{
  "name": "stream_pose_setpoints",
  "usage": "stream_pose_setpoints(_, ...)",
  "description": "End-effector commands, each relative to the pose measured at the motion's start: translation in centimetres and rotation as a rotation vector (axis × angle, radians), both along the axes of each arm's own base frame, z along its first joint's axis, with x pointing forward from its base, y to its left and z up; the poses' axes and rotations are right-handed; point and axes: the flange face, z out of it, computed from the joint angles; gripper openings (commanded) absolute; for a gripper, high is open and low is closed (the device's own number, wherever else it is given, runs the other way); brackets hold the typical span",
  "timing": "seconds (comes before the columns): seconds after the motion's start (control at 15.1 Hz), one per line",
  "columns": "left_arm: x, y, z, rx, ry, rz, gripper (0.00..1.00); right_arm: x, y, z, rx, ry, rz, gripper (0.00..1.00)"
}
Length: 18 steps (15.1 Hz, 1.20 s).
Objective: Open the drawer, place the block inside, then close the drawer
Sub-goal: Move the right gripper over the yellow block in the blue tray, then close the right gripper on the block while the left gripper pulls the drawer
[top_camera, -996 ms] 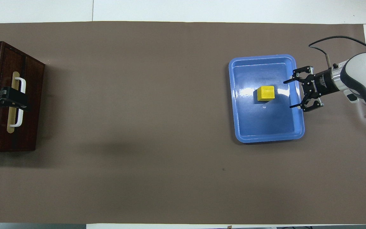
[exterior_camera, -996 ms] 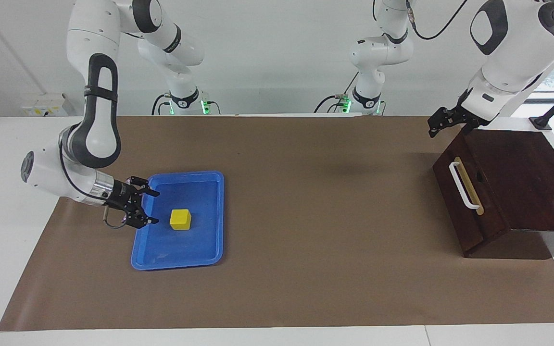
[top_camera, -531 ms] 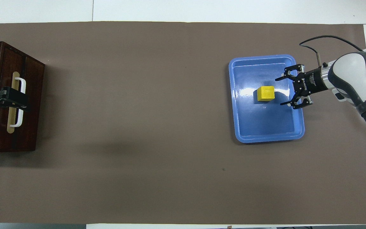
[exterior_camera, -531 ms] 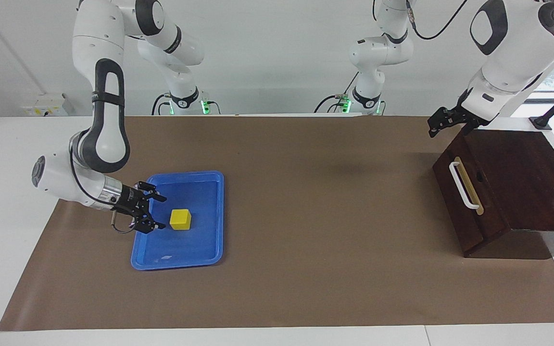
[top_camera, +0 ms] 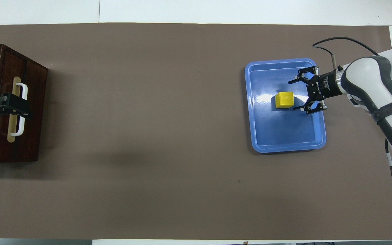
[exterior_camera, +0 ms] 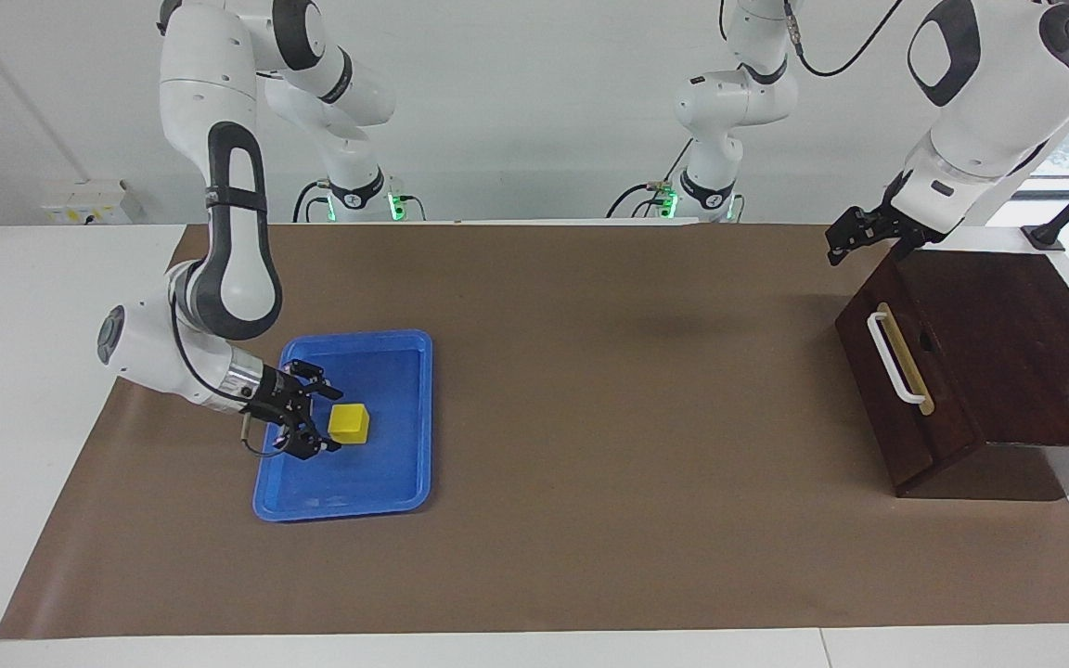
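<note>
Right pincer (exterior_camera: 324, 421) low inside the blue tray (exterior_camera: 405, 482), fingers spread wide, nothing gripped. The block (exterior_camera: 349, 422) sits on the tray floor just ahead of the fingertips, not yet between them; one fingertip lies close to the block's face on the right arm's side, contact not resolvable. The pincer comes in angled down from the right arm's end of the surface (exterior_camera: 590, 557), probably so the fingers can slide past the tray wall and straddle the cube side-on.

Left pincer (exterior_camera: 855, 239) hangs open above the upper edge of the drawer box (exterior_camera: 1036, 343), empty. The drawer (exterior_camera: 906, 408) is below it and fully shut; the white handle (exterior_camera: 896, 357) sits below and ahead of the fingertips, untouched. The arm looks parked there, ready for the pull.

Versus one second ago: the right pincer has moved from the tray's rim, well short of the block, inward across the tray floor to just beside it, the forearm swinging in with it. Spread of the fingers unchanged. Left arm, block, tray and drawer unmoved.
</note>
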Motion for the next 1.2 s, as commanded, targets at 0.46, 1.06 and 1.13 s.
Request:
stream_pose_setpoints(0.46,2.8,-3.9,-10.6,0.235,-0.253,-0.144,1.00,-0.7,-0.4,-0.4,0.022,-0.018,-0.023,1.00)
stream_pose_setpoints(1.06,4.1,1.4,-19.2,0.352,-0.266,-0.226,1.00,-0.7,-0.6,-0.4,0.023,-0.027,-0.013,0.91)
stream_pose_setpoints(1.13,4.1,1.5,-19.2,0.353,-0.269,-0.229,1.00,-0.7,-0.8,-0.4,0.022,-0.026,-0.016,0.82)
